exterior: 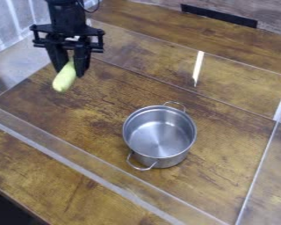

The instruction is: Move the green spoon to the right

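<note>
While the wooden table (61,180) fills nearly the whole camera view, the action sits in the upper left corner. There the black gripper (70,63) points down from a dark arm (67,13), its two fingers (57,58) closed on the upper end of the green spoon (66,76). The spoon hangs clear of the table, tilted a little, with its yellow-green handle sticking out below the fingers. Its metal bowl cannot be made out; it may be hidden between the fingers. A crossbar on the gripper body spreads to either side above the fingers.

To the right of the spoon and nearer the camera, well apart from it, a round steel pot (160,134) stands upright on the wood. It has a small side handle facing the front edge, and its shiny inside is bare. A low clear wall (96,180) of plastic runs along the front of the work area, another clear panel (260,176) closes the right side, and more clear sheeting runs behind the gripper. A bright streak of reflected light shows on the far panel, above the pot. The spoon is over the left part of the enclosed area, left of the pot.
</note>
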Controlling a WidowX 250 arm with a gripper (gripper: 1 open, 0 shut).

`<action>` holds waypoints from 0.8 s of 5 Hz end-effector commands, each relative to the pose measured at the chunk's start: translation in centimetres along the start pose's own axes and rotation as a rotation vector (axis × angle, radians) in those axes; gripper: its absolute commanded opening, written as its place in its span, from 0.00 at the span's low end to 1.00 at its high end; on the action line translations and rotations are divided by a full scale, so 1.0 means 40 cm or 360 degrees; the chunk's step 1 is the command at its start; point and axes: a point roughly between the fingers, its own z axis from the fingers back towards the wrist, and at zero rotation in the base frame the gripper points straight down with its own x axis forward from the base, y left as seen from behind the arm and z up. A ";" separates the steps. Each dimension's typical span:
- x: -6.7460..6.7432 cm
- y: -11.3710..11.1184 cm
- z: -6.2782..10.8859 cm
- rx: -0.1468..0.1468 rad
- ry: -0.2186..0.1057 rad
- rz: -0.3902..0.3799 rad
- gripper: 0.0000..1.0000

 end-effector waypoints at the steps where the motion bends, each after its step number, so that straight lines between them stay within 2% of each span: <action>1: 0.036 -0.019 -0.014 -0.0016 -0.0081 -0.0018 0.00; 3: 0.054 -0.038 -0.003 -0.0028 -0.0099 -0.0018 0.00; 4: 0.064 -0.038 -0.027 -0.0032 -0.0101 -0.0056 0.00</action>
